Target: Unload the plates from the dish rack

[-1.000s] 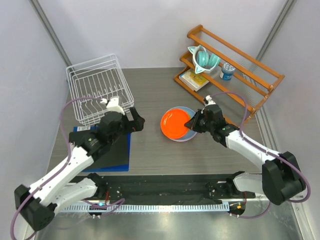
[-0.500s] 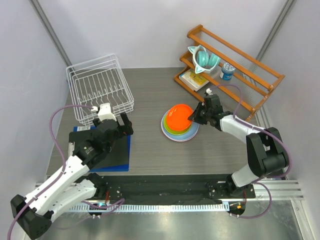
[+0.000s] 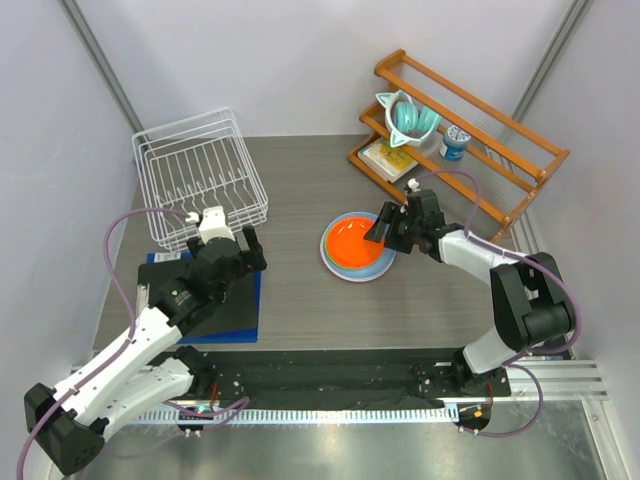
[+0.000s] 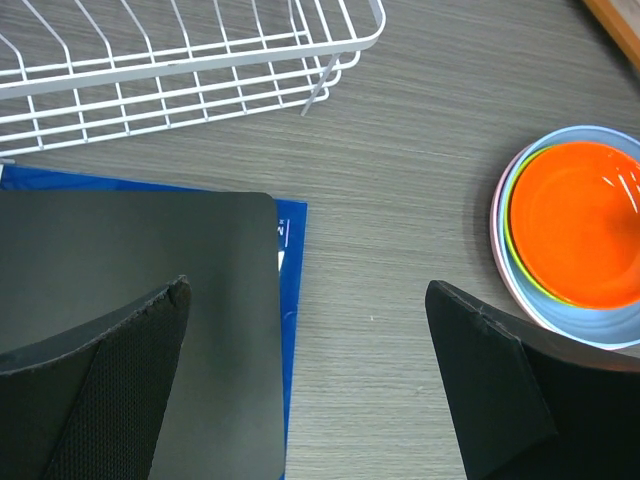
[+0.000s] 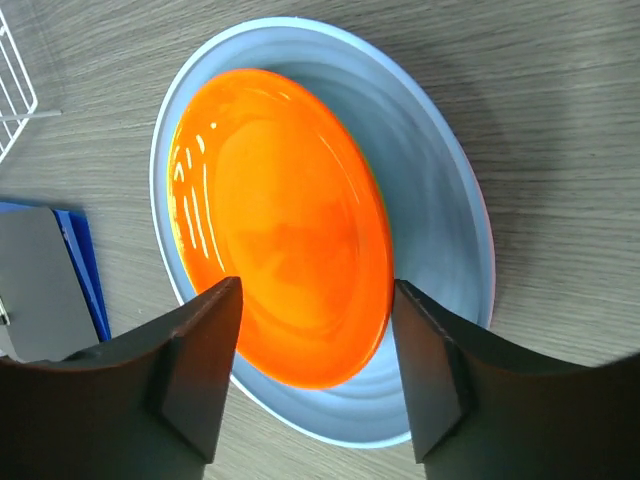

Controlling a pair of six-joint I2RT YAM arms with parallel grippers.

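- The orange round plastic plate point(image 5: 280, 260) lies face up on the light blue round plastic plate point(image 5: 430, 190), on the table between the two arms. In the left wrist view, thin rims of a lime green plate point(image 4: 527, 280) and a pink plate point(image 4: 497, 215) are visible in the same stack.
- The white wire dish rack point(image 3: 200, 185) stands at the far left. No plate is seen among its tines, so the unloading is judged essentially complete.
- The right gripper point(image 5: 318, 290) is positioned just over the stack with its fingers spread either side of the orange plate. Nothing is grasped.
- The left gripper point(image 4: 310, 300) is spread wide and empty, at the edge of the black mat point(image 3: 215, 300) that lies on a blue board point(image 4: 290, 300).
- Hazard: if the right gripper is withdrawn low, a finger may catch the orange rim. The plate could then be dragged or tipped off the stack.
- Hazard: the orange plate sits off-centre on the blue one, so a nudge may slide the smooth plastic sideways.
- The grey wood-grain table point(image 3: 300, 190) is enclosed by pale walls. An orange-brown wooden shelf rack point(image 3: 470, 130) holding a teal cup point(image 3: 408, 115) stands near the right arm.
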